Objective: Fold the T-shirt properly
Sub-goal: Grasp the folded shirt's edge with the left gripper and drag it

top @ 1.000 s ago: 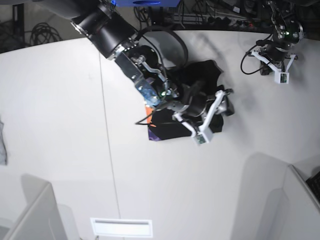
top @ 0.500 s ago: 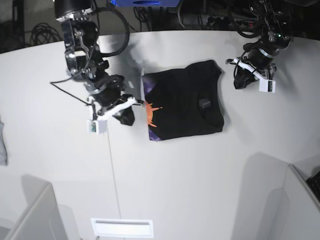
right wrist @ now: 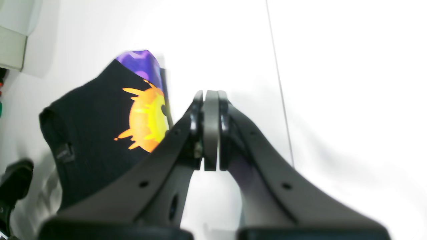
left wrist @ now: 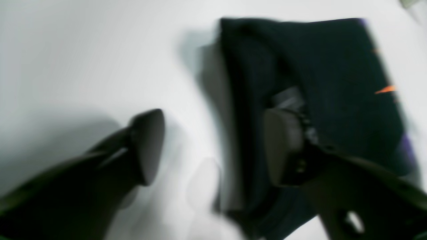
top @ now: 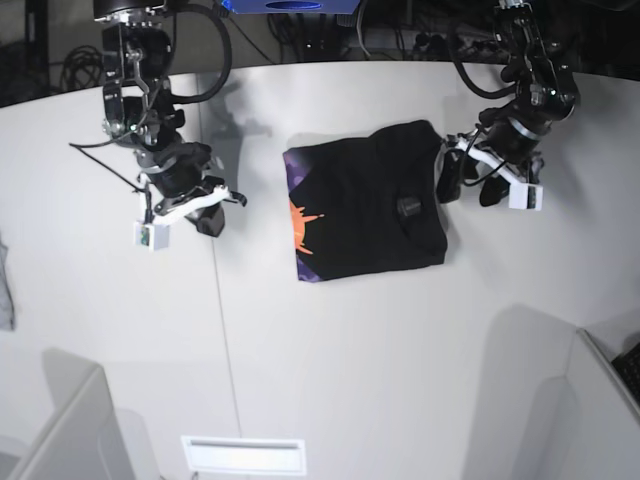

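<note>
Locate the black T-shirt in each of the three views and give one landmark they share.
Base: T-shirt lies folded at centre, between the two arms.
Left wrist: upper right, blurred, behind one fingertip of the open left gripper.
Right wrist: left of centre, beside the shut right gripper.
Shared landmark: orange print at its edge.

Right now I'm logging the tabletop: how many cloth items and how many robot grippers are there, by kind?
Black T-shirt: 1
Grey cloth scrap, at the table's far edge: 1
Grippers: 2, left gripper and right gripper
Total: 4

Robotics lab: white table (top: 350,350), cable tangle (top: 90,65) (rear).
</note>
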Available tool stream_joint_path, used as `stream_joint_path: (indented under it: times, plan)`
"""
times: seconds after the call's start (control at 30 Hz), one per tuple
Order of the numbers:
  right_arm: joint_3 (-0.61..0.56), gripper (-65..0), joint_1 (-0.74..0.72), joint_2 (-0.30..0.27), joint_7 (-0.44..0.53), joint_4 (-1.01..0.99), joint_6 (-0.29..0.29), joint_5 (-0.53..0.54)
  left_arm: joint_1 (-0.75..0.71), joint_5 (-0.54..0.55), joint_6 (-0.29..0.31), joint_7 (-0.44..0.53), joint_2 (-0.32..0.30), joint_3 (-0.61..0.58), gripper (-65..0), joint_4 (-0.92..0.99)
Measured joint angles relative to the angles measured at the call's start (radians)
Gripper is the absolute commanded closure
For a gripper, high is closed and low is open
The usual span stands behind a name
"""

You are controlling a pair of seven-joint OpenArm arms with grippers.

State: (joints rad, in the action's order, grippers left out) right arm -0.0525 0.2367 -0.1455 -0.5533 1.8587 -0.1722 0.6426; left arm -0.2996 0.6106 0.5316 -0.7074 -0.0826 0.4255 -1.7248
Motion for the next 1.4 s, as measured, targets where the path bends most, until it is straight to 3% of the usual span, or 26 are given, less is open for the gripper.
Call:
stream_joint_path:
  times: [0.1, 0.33, 0.47, 0.67, 0.77, 0.97, 1.4]
  plan:
    - [-0.001, 0.0, -0.002, -0.004, 0.002, 0.0, 0.0, 0.0, 0.03, 0.071, 0.0, 0.008, 0.007, -0.024, -51.2, 0.051]
    - [-0.01, 0.0, 0.009, -0.041, 0.0, 0.0, 0.0, 0.0, 0.1, 0.083, -0.015, 0.008, -0.002, -0.115, -51.2, 0.175]
    - [-0.008, 0.0, 0.009, -0.051, 0.002, 0.0, 0.0, 0.0, 0.134, 0.098, -0.073, 0.029, 0.001, -0.159, -51.2, 0.252]
    - [-0.003, 0.0, 0.025, -0.05, 0.0, 0.0, 0.001, 0.0, 0.183, 0.106, -0.075, 0.047, -0.006, -0.228, -50.4, 0.316]
    - [0.0, 0.0, 0.025, -0.053, 0.005, 0.0, 0.001, 0.0, 0.196, 0.121, -0.08, 0.054, -0.004, -0.232, -39.5, 0.349]
    - [0.0, 0.0, 0.028, -0.073, 0.006, -0.001, 0.001, 0.0, 0.212, 0.128, -0.095, 0.061, -0.011, -0.254, -1.5, 0.402]
    - [0.164, 0.0, 0.132, -0.061, 0.006, -0.002, 0.006, 0.0, 0.313, 0.137, -0.097, 0.071, -0.204, -0.607, 0.0, 0.407]
